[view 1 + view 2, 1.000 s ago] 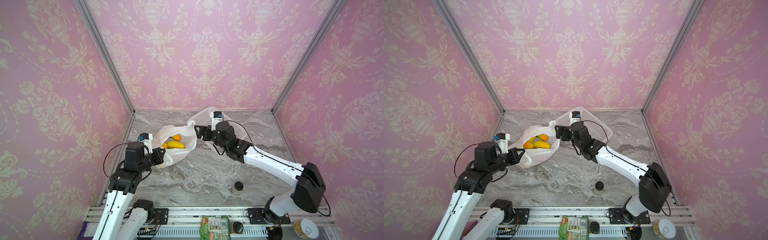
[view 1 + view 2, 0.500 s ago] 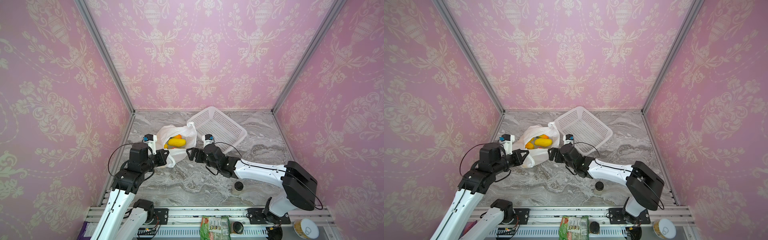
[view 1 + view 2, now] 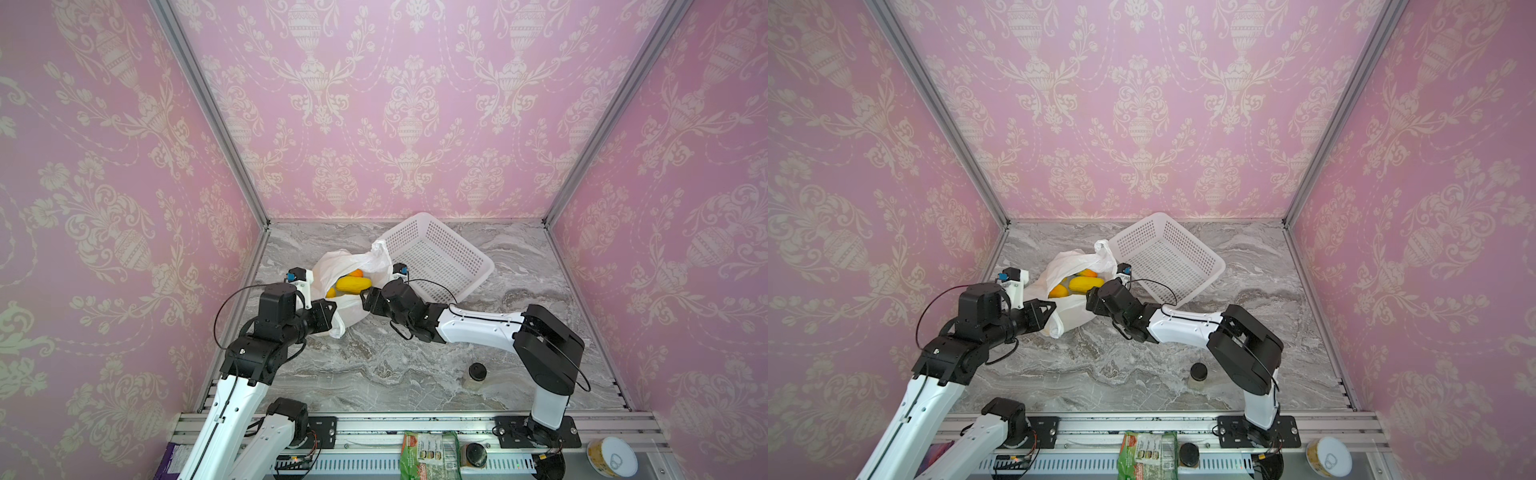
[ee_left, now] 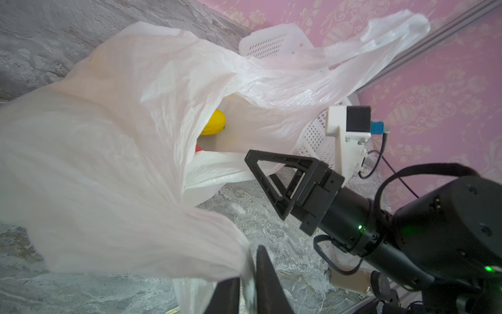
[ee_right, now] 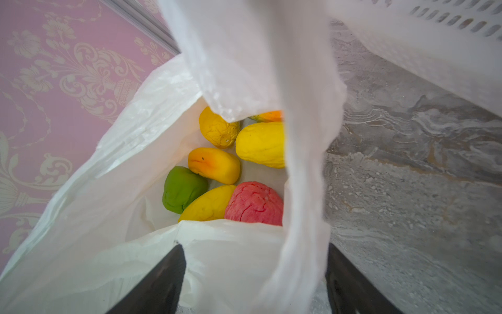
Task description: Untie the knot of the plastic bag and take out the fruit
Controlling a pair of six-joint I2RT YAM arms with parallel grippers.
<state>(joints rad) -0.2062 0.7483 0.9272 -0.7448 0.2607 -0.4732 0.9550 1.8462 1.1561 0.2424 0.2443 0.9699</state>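
I saw the bag (image 3: 347, 266), open-mouthed with the fruit (image 5: 214, 165) inside, lying on the desk (image 3: 374, 374) just beside the basket (image 3: 436, 253), my left hand (image 4: 248, 262) pinching its rim and my right hand (image 5: 255, 244) spread at its mouth.

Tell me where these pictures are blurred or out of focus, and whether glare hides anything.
Left wrist view: the plastic bag is smeared and soft nearest the lens and crisper further off. Right wrist view: the hanging strip of the bag and the basket are soft, while the fruit is sharp, with no glare on it. Both top views: even light, sharp, no hard shadows.
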